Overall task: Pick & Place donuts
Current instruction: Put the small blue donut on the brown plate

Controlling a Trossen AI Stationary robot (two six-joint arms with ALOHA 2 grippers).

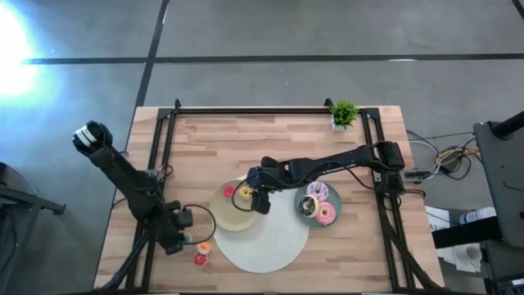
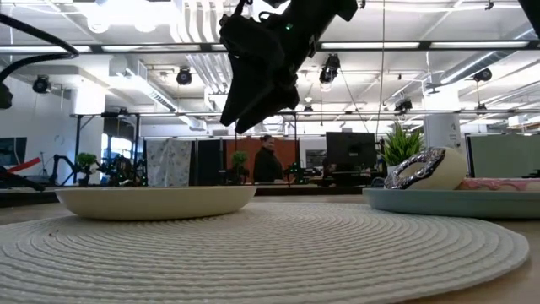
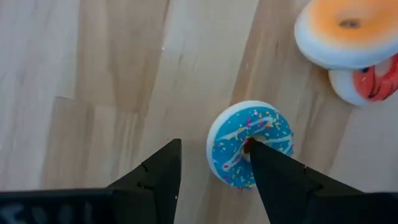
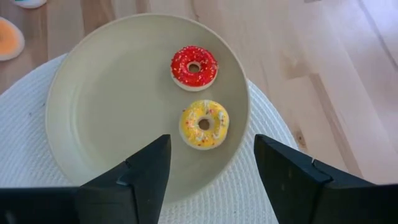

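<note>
A blue mini donut (image 3: 258,134) lies flat on the wooden table near the front left, and also shows in the high view (image 1: 187,238). My left gripper (image 3: 214,144) (image 1: 182,233) is open and points down at it. One finger is over the donut's hole and the other is beside the donut, over bare wood. A red mini donut (image 4: 194,67) and a yellow mini donut (image 4: 204,124) lie in the beige plate (image 4: 99,106). My right gripper (image 4: 211,138) (image 1: 260,201) hangs open and empty above that plate, and shows in the low view (image 2: 253,93). My left gripper comes at the blue donut from above, pointing down. One fingertip (image 3: 255,152) stands at the donut's hole (image 3: 247,144), and the donut lies flat on the table. I cannot tell whether the finger touches it.
An orange mini donut (image 3: 348,28) and a red-topped one (image 3: 370,84) lie close beside the blue donut. A teal plate (image 1: 334,197) with three larger donuts stands to the right, partly on the white round mat (image 1: 270,242). A small potted plant (image 1: 343,115) stands at the far edge.
</note>
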